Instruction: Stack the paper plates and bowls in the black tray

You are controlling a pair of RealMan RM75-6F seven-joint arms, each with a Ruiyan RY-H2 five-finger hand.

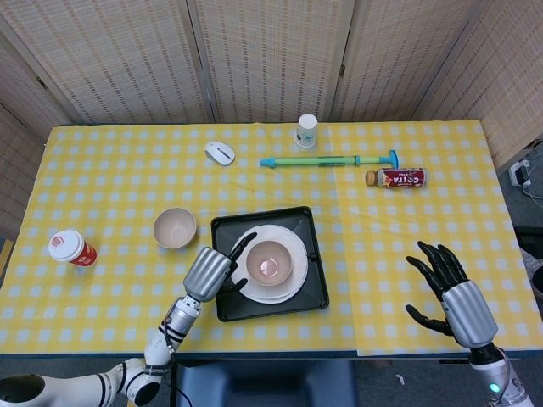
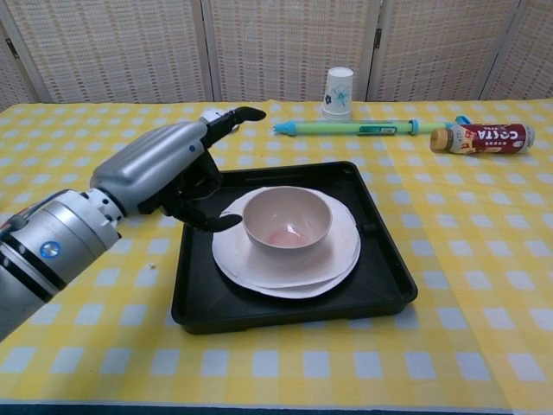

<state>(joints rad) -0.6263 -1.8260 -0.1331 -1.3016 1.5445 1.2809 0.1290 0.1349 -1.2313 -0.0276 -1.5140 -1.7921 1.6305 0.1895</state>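
Observation:
A black tray holds a stack of white paper plates with a pinkish paper bowl standing upright on them. My left hand hovers at the tray's left edge, fingers spread, holding nothing and apart from the bowl. A second bowl sits on the table left of the tray; the left hand hides it in the chest view. Over the table's front right, my right hand is open and empty.
A red paper cup stands at the far left. Along the back lie a white mouse, a white cup, a green-blue pump and a Costa bottle.

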